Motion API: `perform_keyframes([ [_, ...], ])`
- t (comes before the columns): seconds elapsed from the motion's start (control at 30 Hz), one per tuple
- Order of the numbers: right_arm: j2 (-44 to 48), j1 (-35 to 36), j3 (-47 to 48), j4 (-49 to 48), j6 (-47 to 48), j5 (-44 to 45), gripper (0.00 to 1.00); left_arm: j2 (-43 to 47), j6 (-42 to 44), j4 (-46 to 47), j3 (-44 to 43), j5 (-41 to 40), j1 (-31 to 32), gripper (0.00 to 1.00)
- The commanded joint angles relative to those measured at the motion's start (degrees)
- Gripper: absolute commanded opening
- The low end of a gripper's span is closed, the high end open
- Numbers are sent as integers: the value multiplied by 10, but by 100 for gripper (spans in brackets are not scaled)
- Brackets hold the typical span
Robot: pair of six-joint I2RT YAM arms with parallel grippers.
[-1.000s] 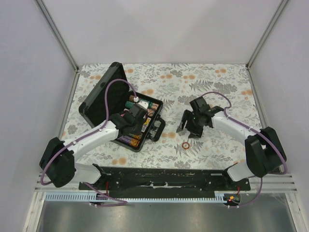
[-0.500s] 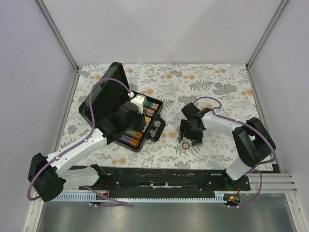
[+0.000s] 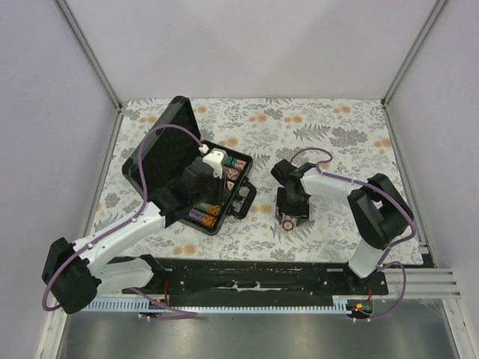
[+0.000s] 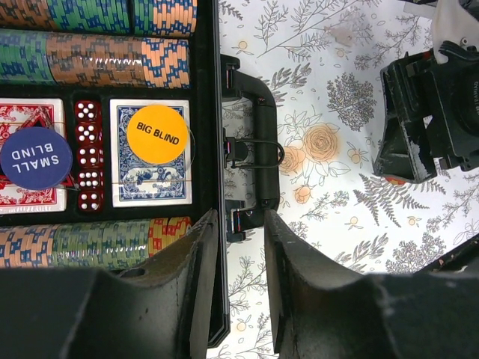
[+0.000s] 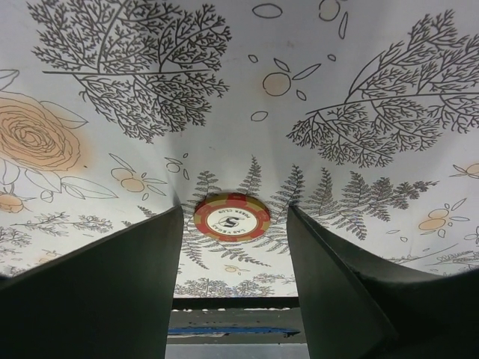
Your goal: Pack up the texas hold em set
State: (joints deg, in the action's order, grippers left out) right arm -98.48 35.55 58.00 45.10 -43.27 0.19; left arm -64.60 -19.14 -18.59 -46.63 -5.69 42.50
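The black briefcase [image 3: 153, 153] lies open at the left, lid up. The left wrist view shows its rows of chips [image 4: 112, 56], a blue deck [image 4: 150, 183] with an orange BIG BLIND button [image 4: 157, 134], a red deck with a blue SMALL BLIND button [image 4: 35, 157], red dice [image 4: 89, 153] and the handle [image 4: 254, 142]. My left gripper [image 3: 212, 196] [image 4: 234, 247] is open and empty over the case's front edge. A loose red chip [image 3: 288, 224] [image 5: 232, 218] lies on the cloth. My right gripper [image 3: 292, 212] [image 5: 234, 224] is open just above it, fingers on either side.
The floral cloth [image 3: 329, 134] covers the table. Metal frame posts stand at the back corners. The black base rail [image 3: 254, 273] runs along the near edge.
My right gripper has moved down over the loose red chip. My left arm has shifted slightly over the case's front edge.
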Motion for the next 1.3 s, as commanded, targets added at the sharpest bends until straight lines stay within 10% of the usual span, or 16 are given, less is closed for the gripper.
perform_keyframes([
  [0.0, -51, 15, -8, -18, 3, 27, 64, 18, -17, 36, 9, 1, 2, 38],
  [0.27, -59, 22, -12, -16, 0, 27, 47, 20, -17, 44, 16, 16, 2, 42],
  [0.73, 44, 14, 33, -41, -45, -47, 43, 21, -39, 130, 59, 96, 2, 78],
  [1.27, 123, -29, 27, -229, -206, -236, 43, -32, -135, 329, 109, 200, 3, 73],
])
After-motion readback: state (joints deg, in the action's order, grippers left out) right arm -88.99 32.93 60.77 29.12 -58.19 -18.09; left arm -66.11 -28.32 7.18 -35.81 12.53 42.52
